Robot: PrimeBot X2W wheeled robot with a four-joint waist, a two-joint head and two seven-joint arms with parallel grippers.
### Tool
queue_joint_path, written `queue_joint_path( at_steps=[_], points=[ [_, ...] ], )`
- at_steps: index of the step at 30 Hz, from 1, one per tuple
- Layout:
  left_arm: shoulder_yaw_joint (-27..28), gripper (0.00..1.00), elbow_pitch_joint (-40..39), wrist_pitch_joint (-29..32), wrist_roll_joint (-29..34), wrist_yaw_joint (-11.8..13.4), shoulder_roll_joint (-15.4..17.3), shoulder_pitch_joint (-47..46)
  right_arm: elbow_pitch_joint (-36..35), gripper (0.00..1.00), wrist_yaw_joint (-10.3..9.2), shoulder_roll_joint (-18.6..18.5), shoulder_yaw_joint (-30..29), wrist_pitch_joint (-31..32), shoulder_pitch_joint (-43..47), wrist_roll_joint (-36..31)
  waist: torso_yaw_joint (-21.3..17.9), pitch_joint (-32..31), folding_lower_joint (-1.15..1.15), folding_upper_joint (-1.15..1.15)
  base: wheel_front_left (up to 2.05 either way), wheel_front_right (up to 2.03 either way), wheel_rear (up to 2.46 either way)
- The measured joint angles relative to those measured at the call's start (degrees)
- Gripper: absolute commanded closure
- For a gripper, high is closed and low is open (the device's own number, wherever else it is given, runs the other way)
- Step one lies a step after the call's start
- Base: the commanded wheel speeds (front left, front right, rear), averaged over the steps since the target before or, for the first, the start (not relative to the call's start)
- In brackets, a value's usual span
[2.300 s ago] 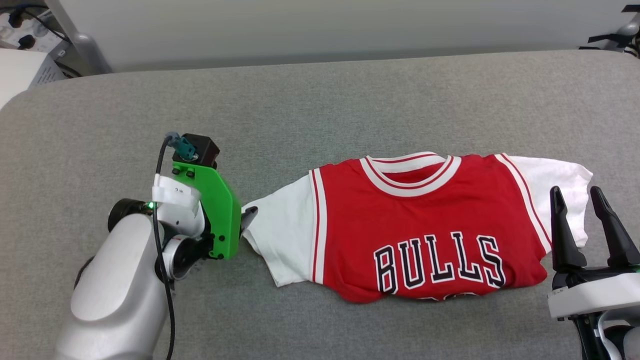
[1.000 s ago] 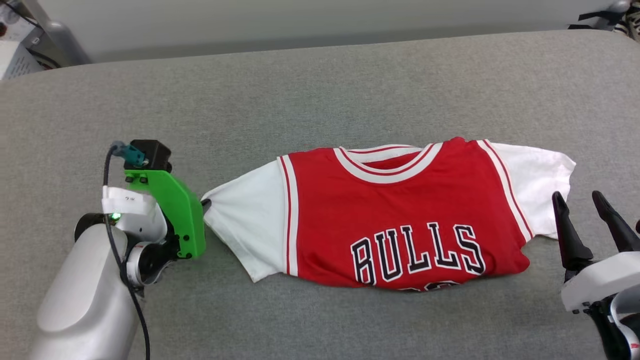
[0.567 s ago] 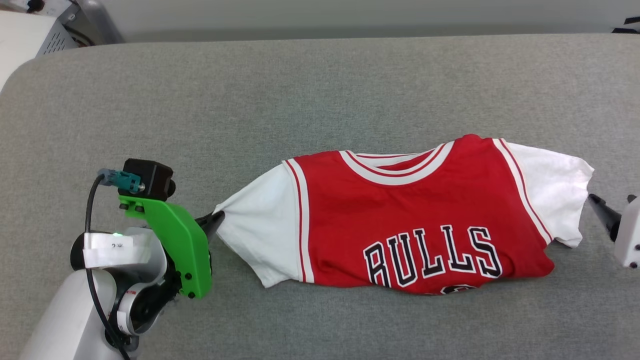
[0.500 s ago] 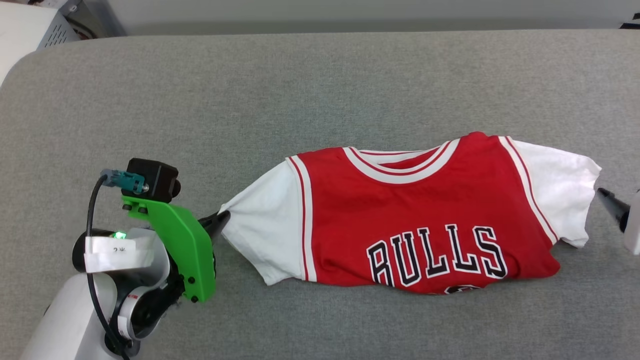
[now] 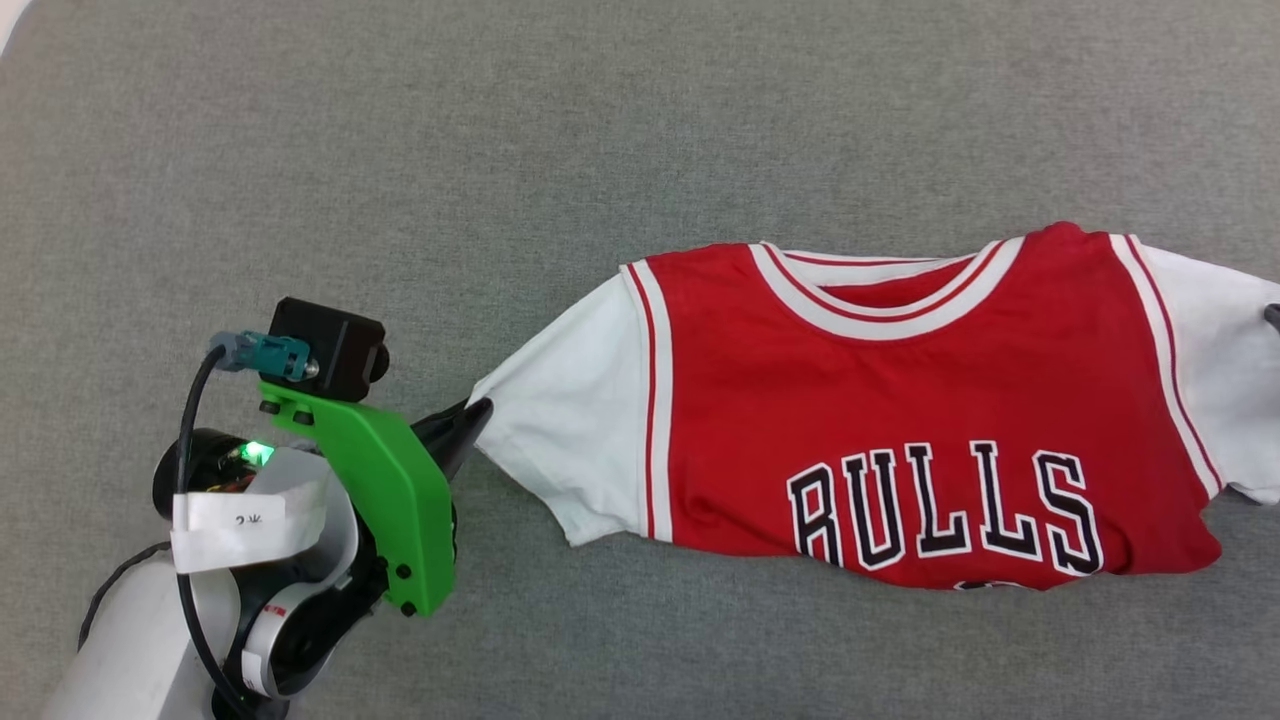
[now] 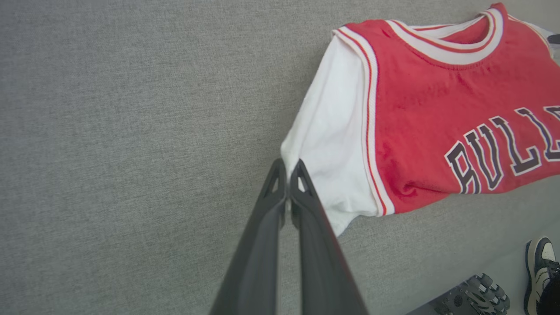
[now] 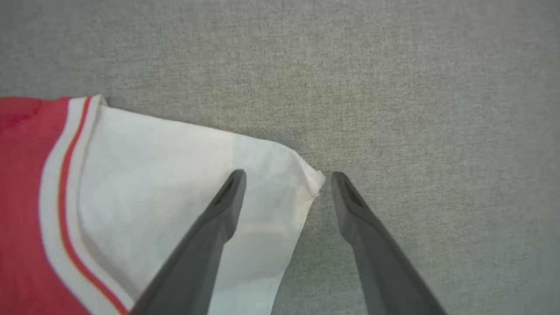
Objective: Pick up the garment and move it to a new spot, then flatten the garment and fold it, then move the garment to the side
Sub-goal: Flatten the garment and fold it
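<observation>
The left gripper point(image 5: 478, 408) stayed clenched, its dark fingers point(image 6: 262, 232) pressed together on the tip of the nearest white sleeve, as a second before. From those tips the garment point(image 5: 900, 400) stretched away to that gripper's right across the grey desk point(image 5: 600, 120). It lay chest up, with its hem tucked under so that only the top of the number showed below BULLS. The pinched sleeve was drawn to a sharper point than two seconds earlier. At the garment's far end the right gripper point(image 7: 286, 175) was spread wide and held nothing, one finger over the other sleeve's edge and one over bare desk. Earlier it had stood on the near side of that sleeve. The head camera had tipped down, so the desk's far edge had left its view.
</observation>
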Motion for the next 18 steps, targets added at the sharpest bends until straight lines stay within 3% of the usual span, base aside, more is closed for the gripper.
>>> queue_joint_path(
  at_steps=[8,9,10,11,18],
  points=[
    [-0.22,1.00,0.20,-0.51,0.00,-0.03,-0.12,-0.60,5.58,0.00,-0.01,-0.76,1.33,-1.75,-2.28,0.32,1.63,2.88,0.00,0.00,0.00,0.00,0.00],
    [-0.23,1.00,0.33,-0.51,0.00,-0.03,-0.13,-0.77,6.00,0.04,-0.04,-1.08,1.87,-1.74,-2.27,0.36,1.75,3.12,0.00,0.00,0.00,0.00,0.00],
    [-0.20,1.00,0.52,-0.54,0.00,-0.04,-0.14,-0.95,6.35,0.62,-0.07,-1.29,2.21,-1.63,-2.27,0.52,1.85,3.32,0.00,0.00,0.00,0.00,0.00],
    [-0.20,1.00,0.70,-0.57,0.00,-0.04,-0.16,-1.10,6.41,1.00,-0.07,-1.46,2.55,-1.32,-2.27,0.89,1.92,3.42,0.00,0.00,0.00,0.00,0.00],
    [0.08,1.00,2.92,-1.35,0.01,-0.09,-0.10,-1.30,7.02,1.00,-0.05,-1.52,3.96,-0.46,-2.04,2.94,1.60,2.44,0.00,0.00,0.00,0.00,0.00]
  ],
)
